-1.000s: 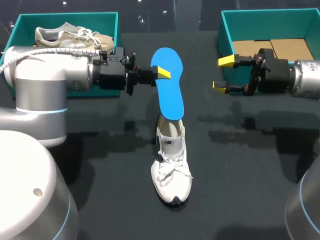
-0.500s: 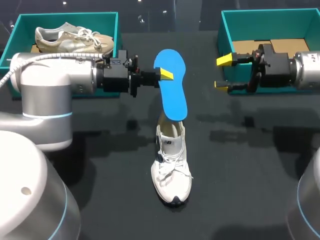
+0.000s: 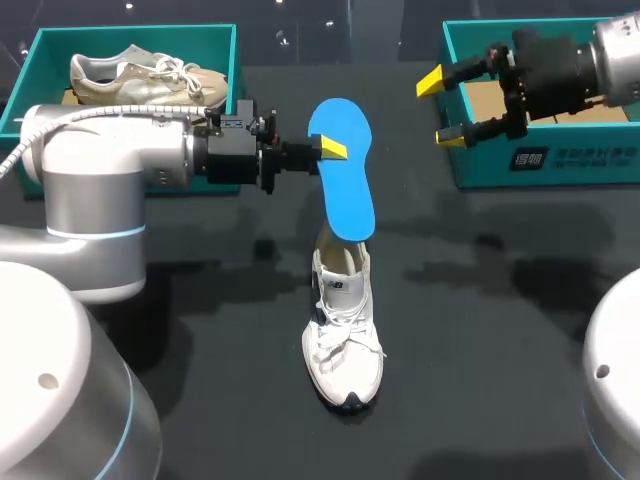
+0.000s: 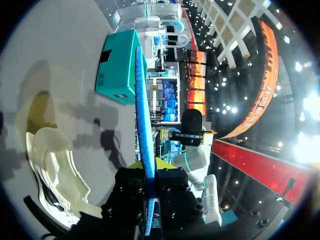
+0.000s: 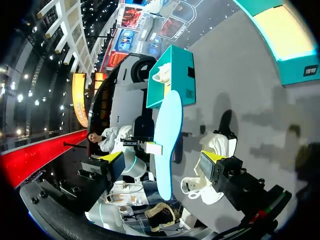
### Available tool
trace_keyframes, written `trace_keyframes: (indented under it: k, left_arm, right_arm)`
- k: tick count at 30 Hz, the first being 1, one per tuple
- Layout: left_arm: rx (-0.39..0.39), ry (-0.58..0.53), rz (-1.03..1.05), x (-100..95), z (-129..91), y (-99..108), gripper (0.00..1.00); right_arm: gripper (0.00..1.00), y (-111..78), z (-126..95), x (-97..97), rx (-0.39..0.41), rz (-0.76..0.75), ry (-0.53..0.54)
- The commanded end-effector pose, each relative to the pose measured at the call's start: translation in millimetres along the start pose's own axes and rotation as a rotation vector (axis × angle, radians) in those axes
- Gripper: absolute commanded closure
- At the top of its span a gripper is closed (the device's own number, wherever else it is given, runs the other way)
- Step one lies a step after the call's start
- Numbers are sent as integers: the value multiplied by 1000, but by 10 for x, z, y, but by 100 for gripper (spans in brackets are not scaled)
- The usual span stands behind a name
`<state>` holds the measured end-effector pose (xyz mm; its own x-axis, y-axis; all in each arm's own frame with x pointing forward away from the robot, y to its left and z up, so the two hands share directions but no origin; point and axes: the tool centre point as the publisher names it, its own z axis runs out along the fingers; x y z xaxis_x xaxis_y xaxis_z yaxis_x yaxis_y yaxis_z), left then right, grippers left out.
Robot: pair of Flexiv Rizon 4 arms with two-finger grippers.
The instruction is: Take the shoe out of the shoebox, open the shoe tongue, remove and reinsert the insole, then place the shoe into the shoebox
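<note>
My left gripper is shut on the edge of a blue insole, holding it in the air above the heel of the white shoe. The shoe lies on the dark table with its toe toward the front. In the left wrist view the insole runs edge-on out from between the fingers, with the shoe below and to one side. My right gripper hangs open and empty at the near left corner of the right teal shoebox. From the right wrist, the insole stands ahead of the open gripper.
A second teal box at the back left holds a beige shoe. The right box shows only its cardboard floor. Bare dark table lies on both sides of the white shoe.
My right arm has risen and drawn back toward the far right, its open gripper now higher by the right box. The left gripper with the insole shifted slightly right, then held still.
</note>
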<state>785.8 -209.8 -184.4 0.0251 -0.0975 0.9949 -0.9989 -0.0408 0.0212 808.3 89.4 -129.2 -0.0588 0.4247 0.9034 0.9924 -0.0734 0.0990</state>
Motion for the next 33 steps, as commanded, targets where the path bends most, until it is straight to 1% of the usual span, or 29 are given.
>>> trace_keyframes:
  k: [1,4,9,14,19,22,28,33]
  left_arm:
    - [1,-1,0,-3,0,10,100]
    - [1,-1,0,-3,0,10,100]
    - [1,-1,0,-3,0,10,100]
    - [1,-1,0,-3,0,10,100]
    - [1,-1,0,-3,0,10,100]
    - [1,-1,0,-3,0,10,100]
    - [1,-1,0,-3,0,10,100]
    - [1,-1,0,-3,0,10,100]
  right_arm:
    - [0,-65,-59,195,-19,-7,-275]
    - [0,-63,-39,295,-27,-20,-368]
    - [0,-81,-1,434,-64,-44,-492]
    - [0,-158,138,568,-76,-64,-611]
    - [0,-224,239,641,-33,-79,-711]
    - [0,-265,292,711,-18,-83,-744]
    - [0,-302,508,831,29,-85,-833]
    - [0,-298,674,901,41,-76,-917]
